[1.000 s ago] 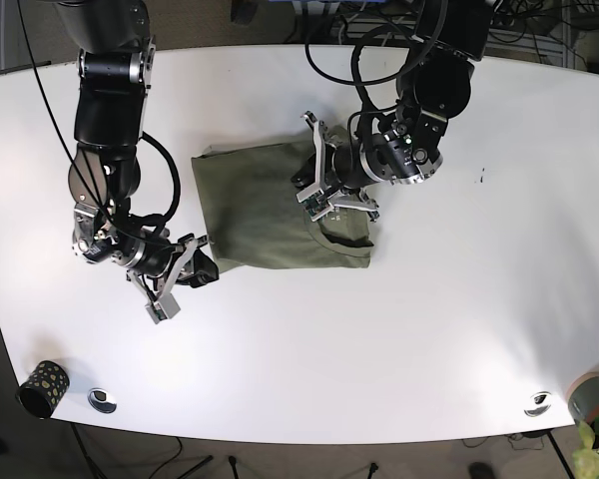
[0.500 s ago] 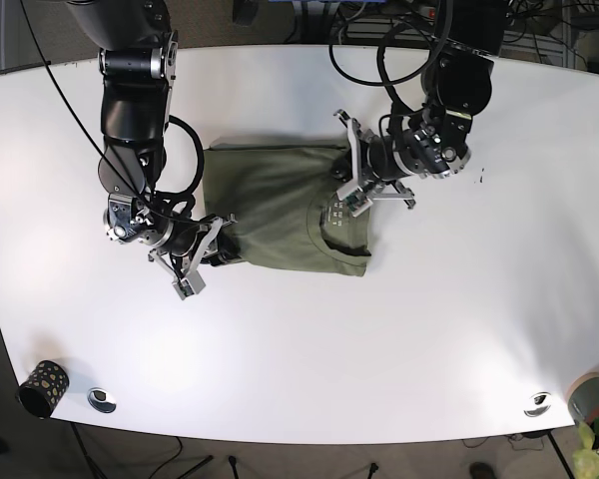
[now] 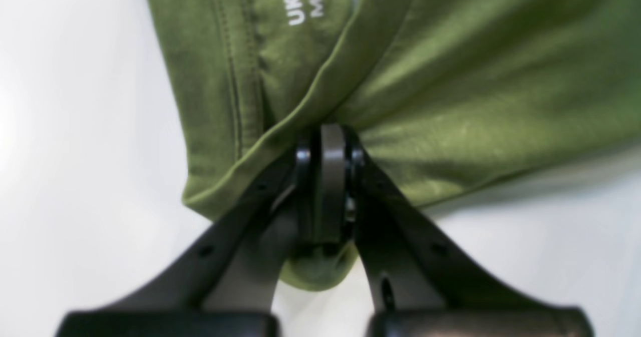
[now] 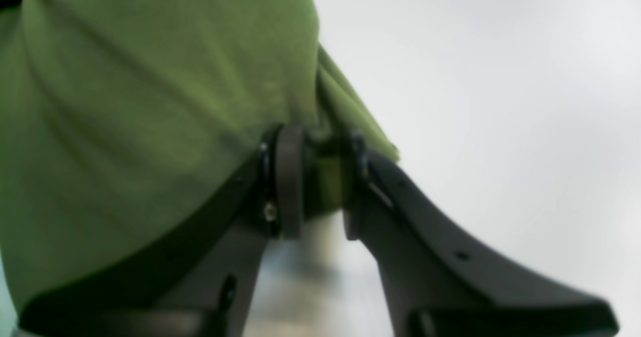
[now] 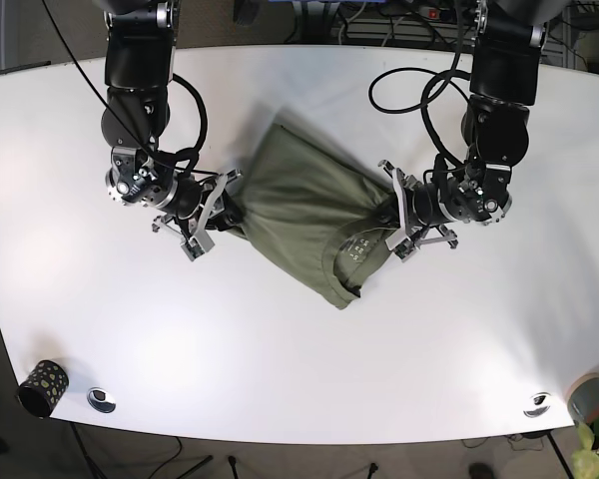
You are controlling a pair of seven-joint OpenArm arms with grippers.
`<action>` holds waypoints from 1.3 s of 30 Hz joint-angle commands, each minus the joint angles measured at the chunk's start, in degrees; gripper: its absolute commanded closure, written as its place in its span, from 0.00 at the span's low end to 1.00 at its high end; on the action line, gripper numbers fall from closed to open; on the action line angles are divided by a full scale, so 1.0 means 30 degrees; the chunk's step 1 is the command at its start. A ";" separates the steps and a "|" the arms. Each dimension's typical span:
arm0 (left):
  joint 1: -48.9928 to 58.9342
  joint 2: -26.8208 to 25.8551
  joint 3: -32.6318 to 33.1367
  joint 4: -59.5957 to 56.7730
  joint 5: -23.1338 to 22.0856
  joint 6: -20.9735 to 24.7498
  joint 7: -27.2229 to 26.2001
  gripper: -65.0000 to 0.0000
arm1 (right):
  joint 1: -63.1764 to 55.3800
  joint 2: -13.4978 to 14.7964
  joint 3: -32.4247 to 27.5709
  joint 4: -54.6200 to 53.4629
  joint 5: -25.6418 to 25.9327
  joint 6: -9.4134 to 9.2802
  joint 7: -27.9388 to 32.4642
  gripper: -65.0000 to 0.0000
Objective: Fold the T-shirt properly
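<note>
Two grips set: your left gripper (image 5: 397, 228) clamped on shirt (image 5: 304, 205) near collar, right gripper (image 5: 216, 215) clamped on opposite edge; shirt stretched between them.

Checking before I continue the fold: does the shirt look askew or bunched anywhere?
Yes. The T-shirt hangs skewed between the left gripper and right gripper, both pinching cloth; its collar droops toward the table.

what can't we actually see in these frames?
- Left gripper: shirt edge bunched over the tips; how many layers are pinched is hidden.
- Right gripper: right wrist view shows cloth between the jaws, but too blurred to count layers.
- Size label: cut off by the top edge.
- Base view: cloth layers in the grippers too small to count.
</note>
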 commanded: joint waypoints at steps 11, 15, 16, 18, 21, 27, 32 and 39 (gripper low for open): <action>-0.3254 -0.0598 -0.0088 -0.1771 0.1168 0.0416 0.1133 0.99 | -0.1912 -0.1218 -0.0327 0.3600 -0.0299 -0.0090 -0.1333 0.82; -0.3254 -0.0598 -0.0117 0.0310 0.1168 0.0416 0.1690 0.98 | -0.1941 -0.1423 -0.2496 0.3688 -0.0211 -0.0090 -0.1421 0.83; -0.3254 -0.0598 -0.0117 0.0808 0.1168 0.0416 0.2041 0.98 | -0.1941 -0.1452 -0.3082 0.3717 -0.0182 -0.0090 -0.1421 0.83; -0.3254 -0.0598 -0.0147 0.1570 0.1168 0.0416 0.2481 0.98 | -0.1941 -0.1452 -0.3697 0.4274 -0.0182 -0.0090 -0.1451 0.83; -0.3225 -0.0510 -0.0645 0.2508 0.1168 0.0416 0.2950 0.98 | -0.1941 -0.1540 -0.3785 0.5359 -0.0123 -0.0090 -0.1480 0.83; -0.2903 0.0310 -0.2696 0.2918 0.1197 0.0416 0.3477 0.98 | -0.1326 -0.1072 -0.3053 0.6882 -0.0123 -0.0310 -0.1509 0.82; -0.2082 0.0457 -0.3165 0.2918 0.1197 0.0446 0.3477 0.98 | 0.0110 -0.0954 -0.1998 0.5534 -0.0270 -0.0222 -0.2213 0.82; -0.0881 0.0633 -0.3282 0.3563 0.1139 0.0446 0.3331 0.98 | 0.2484 -0.0896 -0.2027 0.0904 -0.0358 -0.0164 -0.1480 0.83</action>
